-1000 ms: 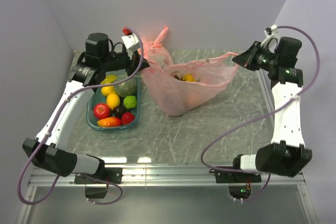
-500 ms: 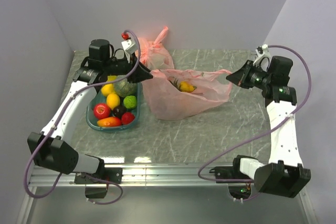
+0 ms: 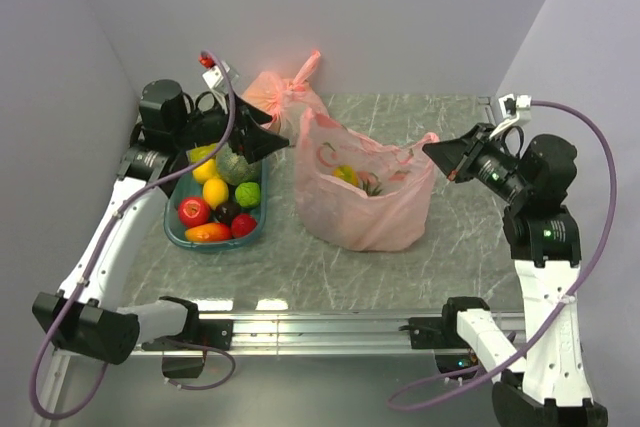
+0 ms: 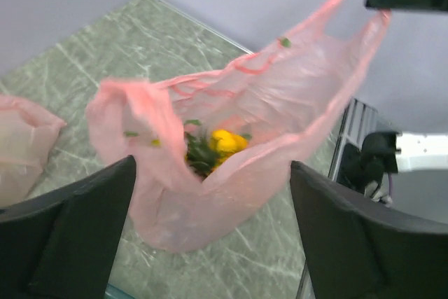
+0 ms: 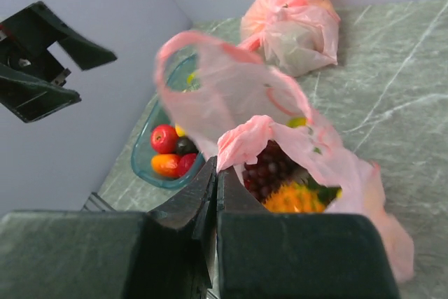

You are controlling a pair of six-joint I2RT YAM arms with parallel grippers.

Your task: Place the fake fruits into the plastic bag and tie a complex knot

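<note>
The plastic bag point(image 3: 360, 209) stands open on the counter point(image 3: 330, 272), with grapes point(image 5: 264, 171) and a yellow fruit point(image 3: 345, 175) inside. Left of it, a teal dish point(image 3: 171, 219) holds more fruits point(image 3: 215, 192); behind it lies a tied bag point(image 3: 275, 97). Right pincer point(image 3: 432, 151) pinches the bag's rim; left pincer point(image 3: 272, 135) gapes wide, empty.

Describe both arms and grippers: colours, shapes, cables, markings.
Both the left arm and right arm have white links joined by black cylindrical joint housings. A purple cable loops loosely along each. The left gripper and right gripper have matte black wedge-shaped fingers, with a white mount behind. No legible markings show.
</note>
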